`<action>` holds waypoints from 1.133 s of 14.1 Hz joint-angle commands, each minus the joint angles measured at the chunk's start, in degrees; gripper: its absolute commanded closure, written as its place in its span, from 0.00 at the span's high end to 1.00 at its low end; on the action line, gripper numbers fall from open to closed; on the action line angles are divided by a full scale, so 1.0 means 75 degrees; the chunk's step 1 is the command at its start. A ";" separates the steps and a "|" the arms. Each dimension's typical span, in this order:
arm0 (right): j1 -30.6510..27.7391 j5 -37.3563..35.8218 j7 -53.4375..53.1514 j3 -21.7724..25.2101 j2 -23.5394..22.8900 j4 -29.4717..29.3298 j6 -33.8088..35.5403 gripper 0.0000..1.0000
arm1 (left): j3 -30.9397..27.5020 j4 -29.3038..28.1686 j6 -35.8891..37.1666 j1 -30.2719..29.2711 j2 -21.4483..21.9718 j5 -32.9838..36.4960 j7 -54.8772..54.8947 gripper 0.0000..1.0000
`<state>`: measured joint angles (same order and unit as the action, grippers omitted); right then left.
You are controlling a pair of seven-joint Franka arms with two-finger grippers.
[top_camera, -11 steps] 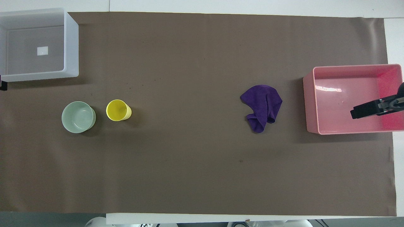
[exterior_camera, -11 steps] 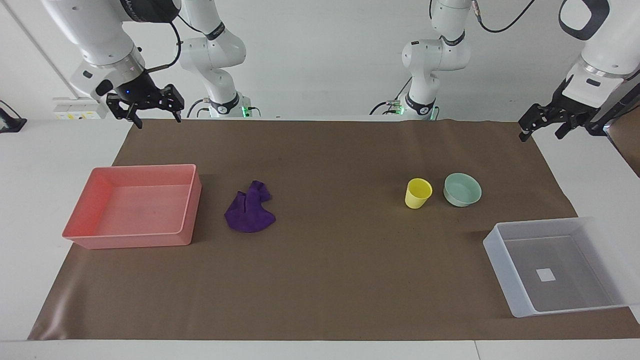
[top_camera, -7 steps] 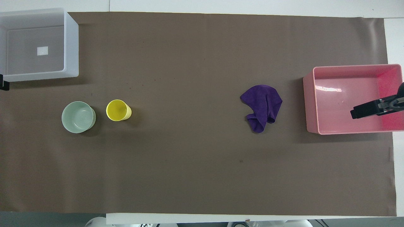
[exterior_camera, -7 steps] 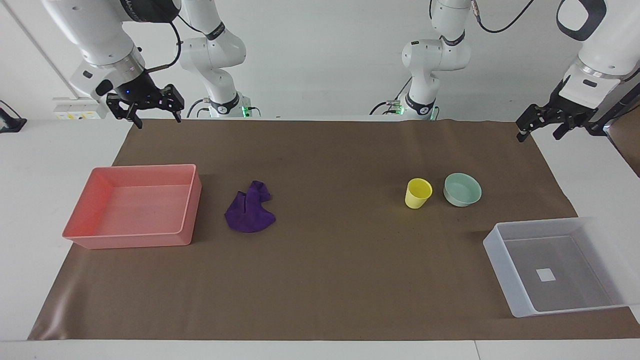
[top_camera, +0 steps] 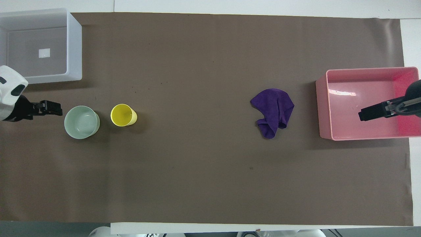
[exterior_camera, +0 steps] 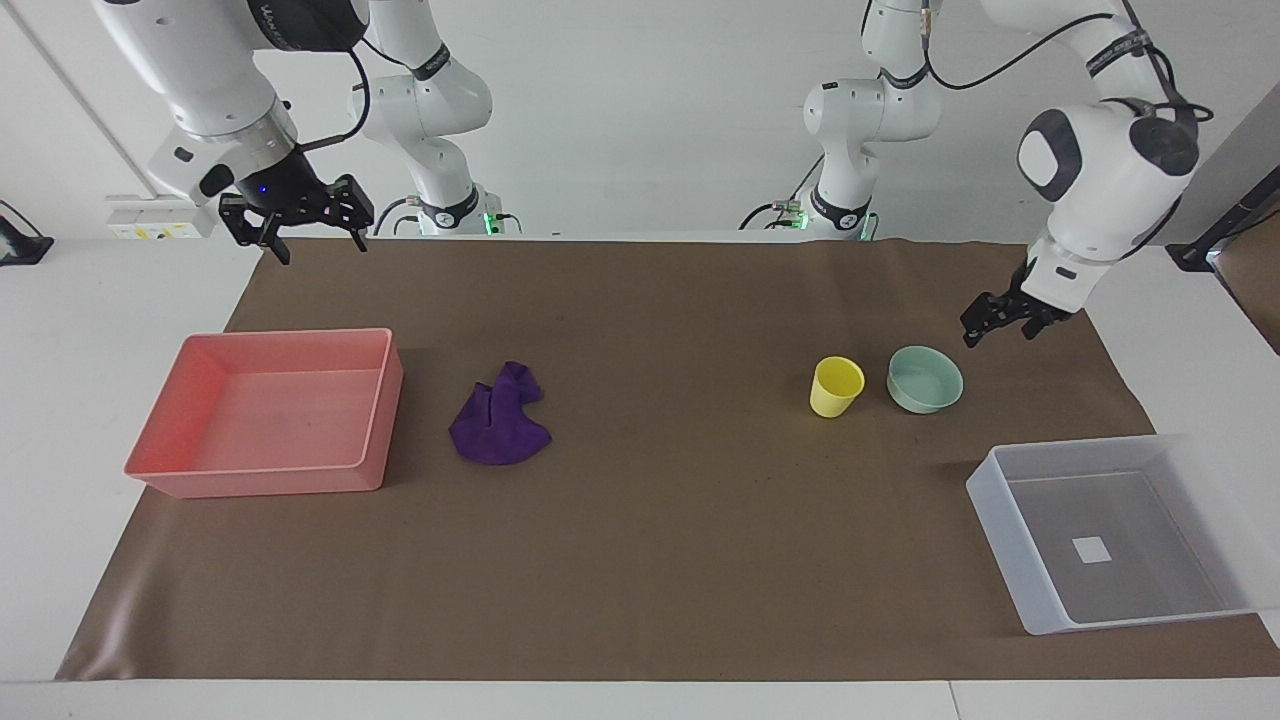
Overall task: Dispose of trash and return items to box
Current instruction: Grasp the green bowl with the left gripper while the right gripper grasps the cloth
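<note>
The purple rag (exterior_camera: 498,420) (top_camera: 273,110) lies crumpled on the brown mat beside the pink tray. The yellow cup (exterior_camera: 835,388) (top_camera: 122,115) stands upright beside the mint-green bowl (exterior_camera: 925,380) (top_camera: 81,121). The translucent box (exterior_camera: 992,492) (top_camera: 74,42) sits empty at the left arm's end, farther from the robots than the bowl. My left gripper (exterior_camera: 998,335) (top_camera: 59,108) is open and empty, well above the mat near the bowl. My right gripper (exterior_camera: 322,250) (top_camera: 363,116) is open and empty, raised over the right arm's end; from overhead it covers the pink tray.
The pink tray (exterior_camera: 385,400) (top_camera: 320,108) stands empty at the right arm's end of the brown mat (exterior_camera: 660,520). White table shows around the mat's edges.
My left arm has swung in from the table's end and come down to well above the mat near the green bowl. My right gripper has shifted slightly. The objects have not moved.
</note>
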<state>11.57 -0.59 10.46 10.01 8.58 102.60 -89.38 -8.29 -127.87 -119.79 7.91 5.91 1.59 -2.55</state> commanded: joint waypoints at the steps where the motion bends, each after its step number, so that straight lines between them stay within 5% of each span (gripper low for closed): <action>1: 0.0483 0.0126 -0.0082 0.0048 -0.0194 0.0498 -0.0759 0.99 | 0.0015 -0.1042 -0.0959 -0.0024 0.0197 0.0058 -0.0188 1.00; 2: 0.0600 0.0126 -0.0187 0.0048 -0.0346 0.0685 -0.1099 0.99 | 0.0027 -0.1219 -0.1414 0.0000 0.0022 0.0046 -0.0199 1.00; 3: 0.0694 0.0137 -0.0304 0.0037 -0.0486 0.0989 -0.1601 0.99 | 0.0015 -0.1337 -0.1744 0.0011 -0.0153 0.0058 -0.0234 0.88; 5: 0.1103 0.0149 -0.0772 0.0037 -0.0837 0.1494 -0.2702 0.99 | 0.0015 -0.1373 -0.2016 0.0012 -0.0435 0.0058 -0.0375 0.16; 6: 0.1233 0.0149 -0.0890 0.0037 -0.1013 0.1658 -0.3044 0.99 | 0.0015 -0.1373 -0.2028 -0.0012 -0.0436 0.0058 -0.0352 0.04; 12: 0.1621 0.0243 -0.1136 0.0025 -0.1916 0.2607 -0.5189 1.00 | 0.0027 -0.0871 -0.1165 0.0035 -0.0460 0.0058 -0.0398 0.00; 16: 0.1738 0.0243 -0.1453 0.0013 -0.2560 0.2785 -0.6163 0.99 | 0.0051 0.0999 0.1223 0.0023 -0.0459 -0.0163 -0.0422 0.00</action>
<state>23.80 0.34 1.37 9.91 -9.07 122.92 -132.85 -7.90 -128.44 -119.26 7.99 3.00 1.22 -4.72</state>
